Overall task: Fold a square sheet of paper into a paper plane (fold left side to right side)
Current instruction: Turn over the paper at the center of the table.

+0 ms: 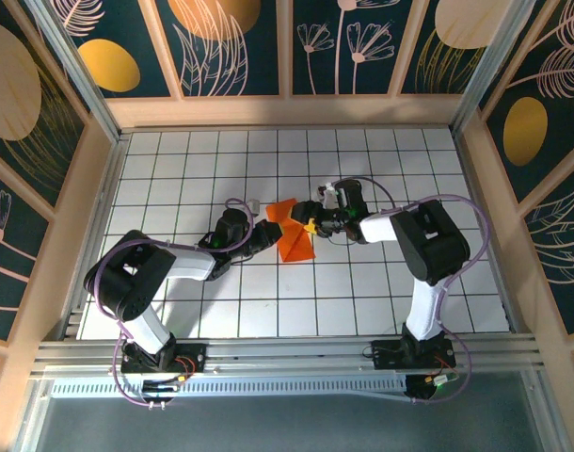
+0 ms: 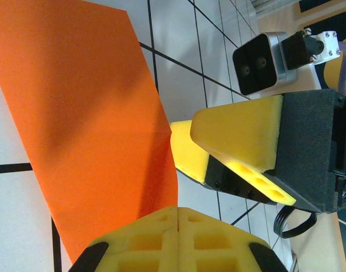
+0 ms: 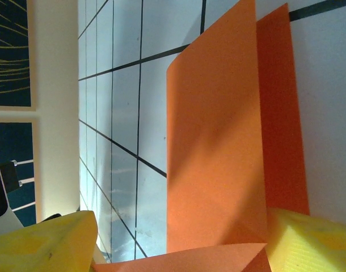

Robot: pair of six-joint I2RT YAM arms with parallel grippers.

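My left hand (image 1: 268,232) pinches the square sheet of paper (image 1: 293,242) mid-table (image 1: 174,301). My right hand (image 1: 312,226), fingers spread, straddles its raised flap, close against the left.

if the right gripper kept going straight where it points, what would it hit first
Probably the orange paper, standing between the right gripper's open fingers; the left gripper sits just beyond, though depth is unclear.

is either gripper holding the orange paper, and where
The left gripper pinches the orange paper at its left edge; the right gripper stands open around it.
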